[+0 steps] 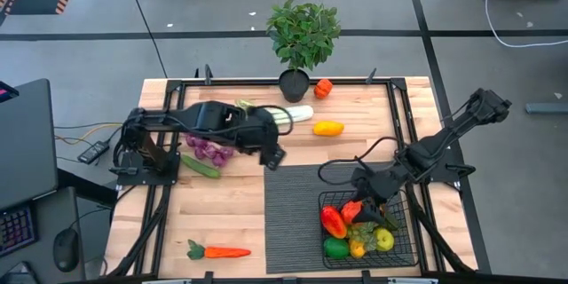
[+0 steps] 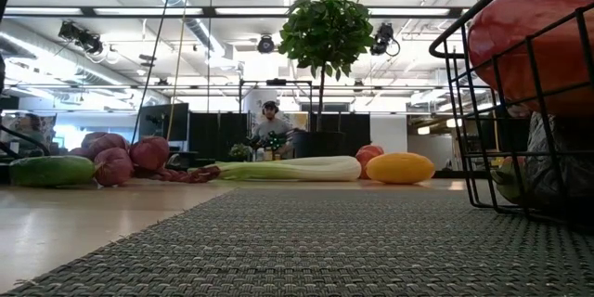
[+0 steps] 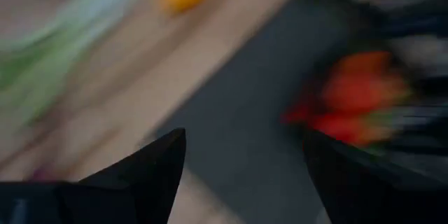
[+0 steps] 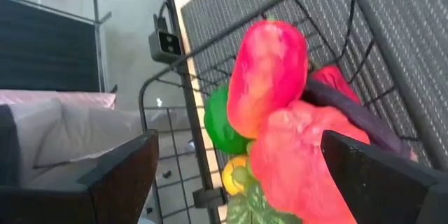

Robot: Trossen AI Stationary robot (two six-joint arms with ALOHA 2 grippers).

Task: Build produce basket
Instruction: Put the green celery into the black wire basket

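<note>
The basket sits on the near right part of the dark mat, already loaded with a red pepper, something green, a yellowish apple-looking thing and a few more bits I can't sort out. The right gripper hangs right over the basket's far edge, fingers spread wide with nothing between them; in its wrist view the red peppers fill the gap just beyond the fingers.

The left gripper is out over the wood just past the mat's far left corner, partly open and empty. Around it: leek just beyond it, yellow pepper off to its right, purple onions and cucumber back toward its own base. The carrot lies well apart, near the front edge.

What could go wrong, my guess: the basket looks fairly full, so another piece dropped on top could roll off the pile and over the low flared wire. The right fingers are so close to the rim they could snag the mesh and drag the whole thing. Both arms aiming for the basket at once would crowd each other too.

Room-wise, the mat's left half is bare, good transit space. The potted plant and a small red vegetable crowd the far edge.
</note>
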